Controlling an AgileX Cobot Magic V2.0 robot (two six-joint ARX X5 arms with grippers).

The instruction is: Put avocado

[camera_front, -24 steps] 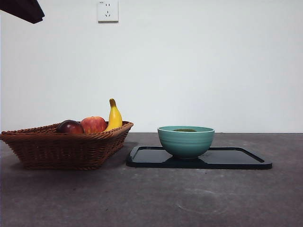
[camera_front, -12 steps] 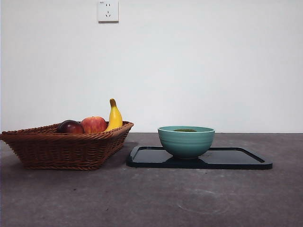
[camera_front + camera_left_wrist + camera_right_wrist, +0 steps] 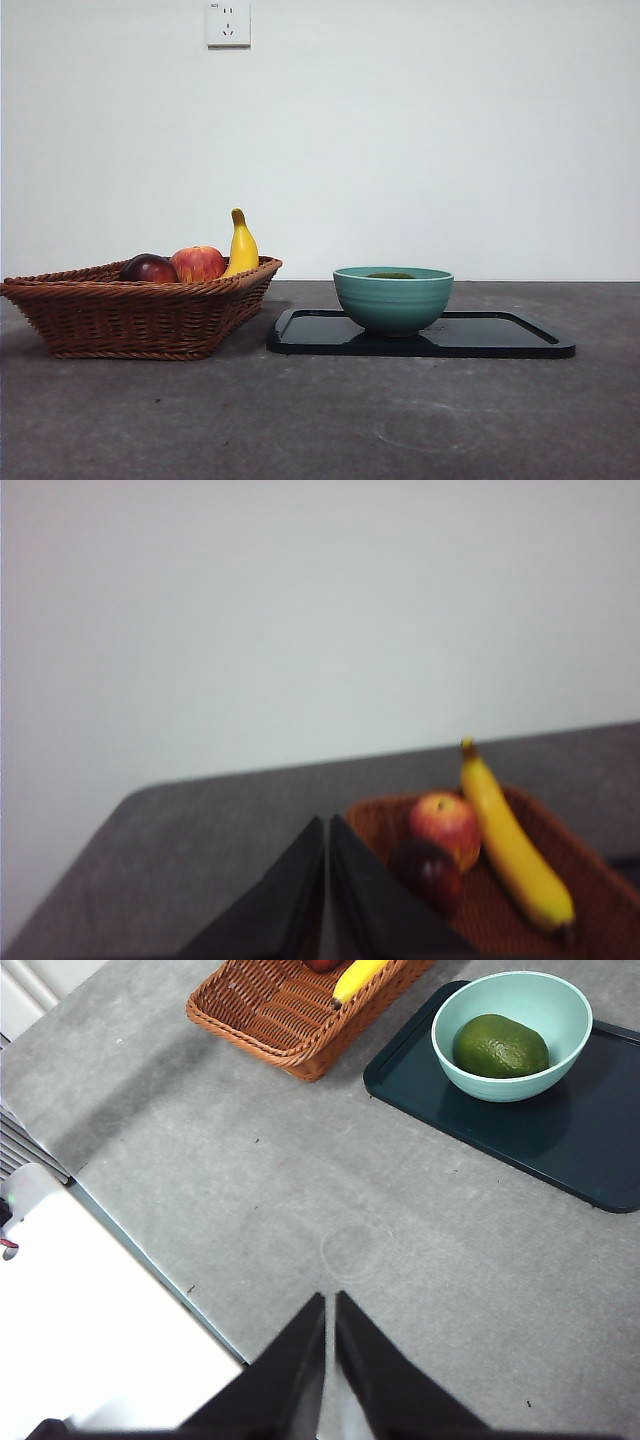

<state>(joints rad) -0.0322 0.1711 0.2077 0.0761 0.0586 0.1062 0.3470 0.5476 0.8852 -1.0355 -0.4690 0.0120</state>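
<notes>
Avocado (image 3: 500,1046) lies inside the teal bowl (image 3: 510,1032) near the middle of the black tray (image 3: 560,1130); we see both the left gripper (image 3: 327,880) and the right gripper (image 3: 329,1360) with jaws pressed together, empty.

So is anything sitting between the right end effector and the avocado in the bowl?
Nothing visible. The avocado lies uncovered in the bowl on the tray, and only bare table lies between it and the shut right end effector.

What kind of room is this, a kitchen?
Probably a robot test room, not a kitchen: a bare grey table, a plain white wall with one socket, and staged fruit in a wicker basket.
</notes>
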